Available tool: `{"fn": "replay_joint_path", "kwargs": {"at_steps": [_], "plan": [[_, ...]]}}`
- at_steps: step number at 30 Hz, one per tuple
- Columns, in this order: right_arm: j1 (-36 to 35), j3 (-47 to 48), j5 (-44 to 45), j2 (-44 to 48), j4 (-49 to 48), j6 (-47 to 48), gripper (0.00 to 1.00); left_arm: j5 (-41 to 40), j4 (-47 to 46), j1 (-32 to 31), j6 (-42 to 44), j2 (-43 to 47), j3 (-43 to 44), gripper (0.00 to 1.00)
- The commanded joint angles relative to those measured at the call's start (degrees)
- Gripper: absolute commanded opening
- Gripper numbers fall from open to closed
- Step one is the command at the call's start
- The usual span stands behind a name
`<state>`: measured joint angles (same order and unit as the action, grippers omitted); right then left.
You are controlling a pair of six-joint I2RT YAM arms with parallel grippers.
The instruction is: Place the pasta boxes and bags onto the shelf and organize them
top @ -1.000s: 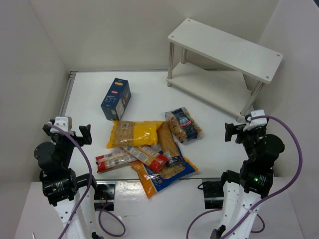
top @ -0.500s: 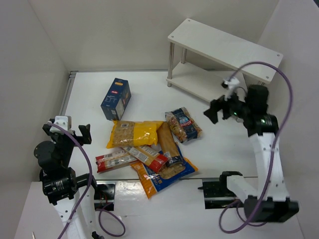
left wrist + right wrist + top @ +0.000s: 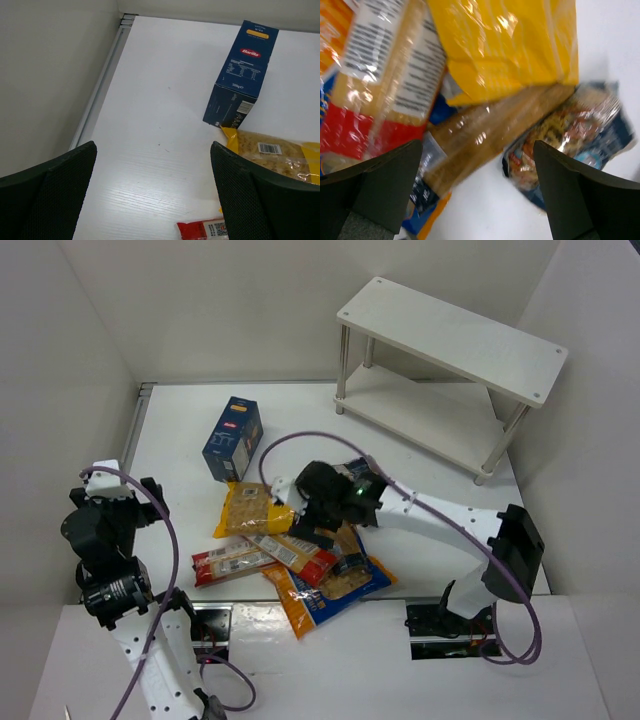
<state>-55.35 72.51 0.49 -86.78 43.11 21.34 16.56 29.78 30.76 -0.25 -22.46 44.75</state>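
The dark blue pasta carton lies on the table at the far left and also shows in the left wrist view. Below it lies a pile: the large yellow bag, red-and-white spaghetti packs, and the orange-and-blue bag. My right gripper hangs open and empty low over the pile. Its view shows the yellow bag, a spaghetti pack and the small blue-labelled bag. My left gripper is open and empty at the left edge. The white shelf stands at the back right.
White walls close in the table on the left, back and right. A metal rail runs along the table's left edge. The right arm's purple cable loops above the pile. A long brown pasta pack lies under the yellow bag.
My right arm has swung from near the shelf leftward and down to over the pile, now covering the small bag from above. My left gripper has shifted slightly left.
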Motion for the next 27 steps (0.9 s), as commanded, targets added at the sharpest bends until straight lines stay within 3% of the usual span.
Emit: {"fn": "replay_joint_path", "kwargs": {"at_steps": [1, 6, 8, 16, 27], "plan": [[-7.74, -0.35, 15.58, 0.57, -11.0, 2.2, 1.0, -0.91, -2.01, 1.66, -0.63, 0.4, 0.95, 1.0], [-14.33, -0.35, 16.29, -2.51, -15.16, 5.19, 1.0, -0.91, -2.53, 3.51, -0.63, -0.22, 0.95, 1.0], [-15.83, -2.28, 19.18, -2.51, -21.01, 9.05, 1.0, -0.91, -2.53, 3.51, -0.63, -0.74, 0.95, 1.0], [-13.99, -2.12, 16.57, -10.5, -27.03, 15.04, 1.0, -0.91, -2.53, 3.51, -0.63, -0.75, 0.95, 1.0], [-9.34, -2.73, 13.75, -14.38, -32.3, 21.2, 1.0, -0.91, -2.53, 3.51, -0.63, -0.22, 0.95, 1.0]]}}
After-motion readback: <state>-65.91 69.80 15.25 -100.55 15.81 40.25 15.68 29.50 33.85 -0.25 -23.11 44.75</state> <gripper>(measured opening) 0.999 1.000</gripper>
